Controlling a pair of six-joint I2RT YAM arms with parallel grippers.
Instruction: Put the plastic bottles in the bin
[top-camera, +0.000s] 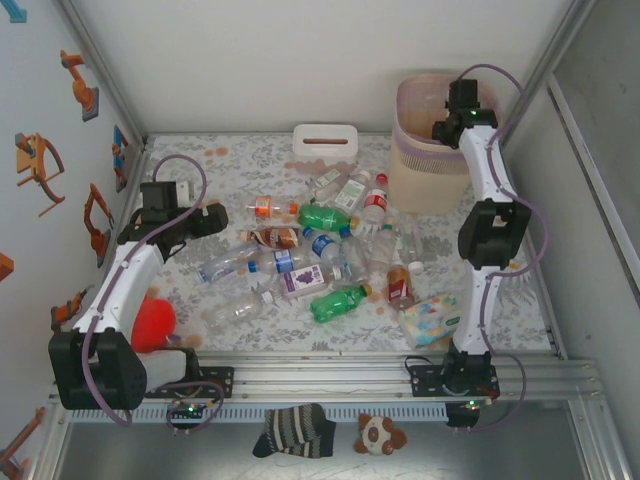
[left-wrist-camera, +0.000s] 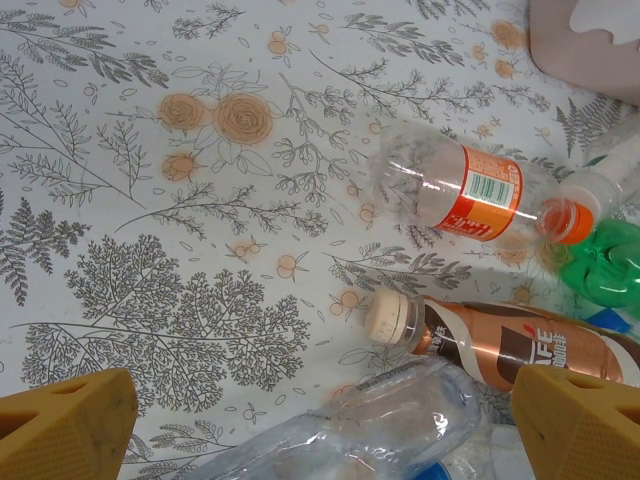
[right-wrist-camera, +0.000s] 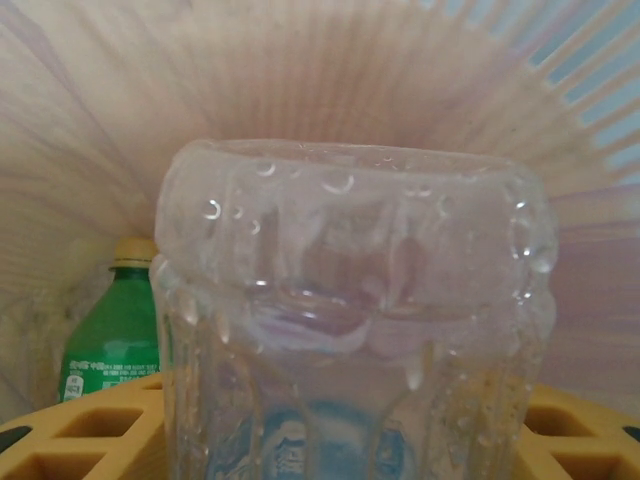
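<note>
Bottle (right-wrist-camera: 350, 300) clamped in right gripper (right-wrist-camera: 345, 430) inside bin (right-wrist-camera: 300, 70); left gripper (left-wrist-camera: 320, 420) wide open over bottles (left-wrist-camera: 470, 195).

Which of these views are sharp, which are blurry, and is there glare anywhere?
Left wrist: sharp on the floral tablecloth, small white glints on the orange-label bottle. Right wrist: the clear bottle sits near the lens and looks soft, like the green bottle behind it. Top external: even light, faint shadows.
</note>
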